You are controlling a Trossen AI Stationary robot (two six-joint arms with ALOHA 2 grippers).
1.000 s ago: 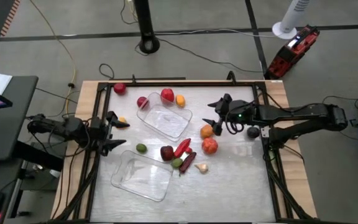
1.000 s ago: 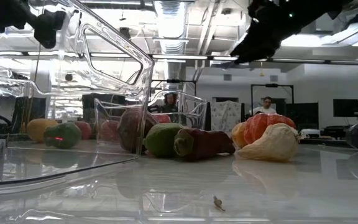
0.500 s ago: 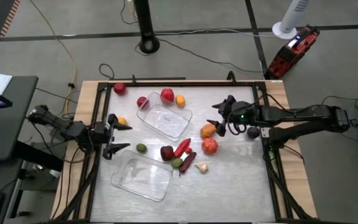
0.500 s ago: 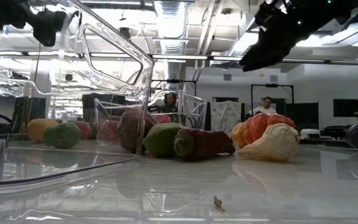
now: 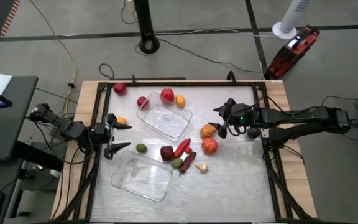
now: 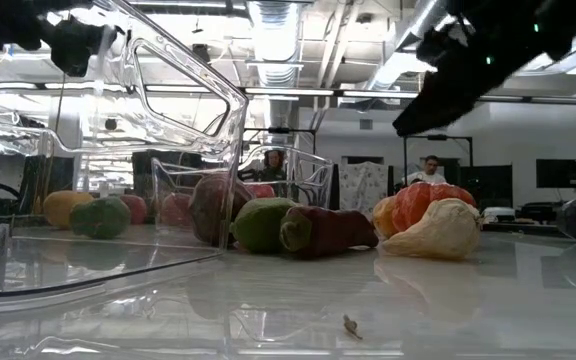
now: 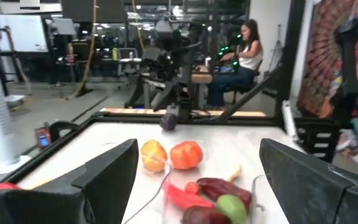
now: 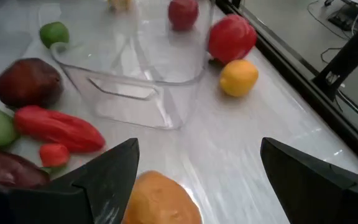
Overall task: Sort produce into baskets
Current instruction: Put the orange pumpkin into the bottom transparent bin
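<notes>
The left claw [image 5: 118,135] hovers at the left edge of the counter [image 5: 241,180], its fingers apart and holding nothing. Just beside it lies a small orange piece [image 5: 122,121], and a little further a green lime [image 5: 141,148].

Near the front sits one clear basket [image 5: 140,177], with nothing inside. The second basket [image 5: 165,118] stands further back, toward the middle; it seems empty too, but its clear walls make this hard to judge. At its back rim lie a dark red fruit [image 5: 142,102], a red fruit [image 5: 167,95] and a yellow-orange one [image 5: 180,99]. Another red ball [image 5: 119,88] rests alone near the back left corner.

Between the baskets and the right arm is a group: a maroon piece [image 5: 166,152], a red pepper [image 5: 182,147], a green piece [image 5: 176,163], a dark long piece [image 5: 188,162] and a whitish garlic [image 5: 201,167]. A red tomato [image 5: 210,145] lies just right of them.

The right claw [image 5: 219,120] is above and just behind an orange fruit [image 5: 207,131], fingers spread wide but not yet on both sides of it and not clamped on it.
</notes>
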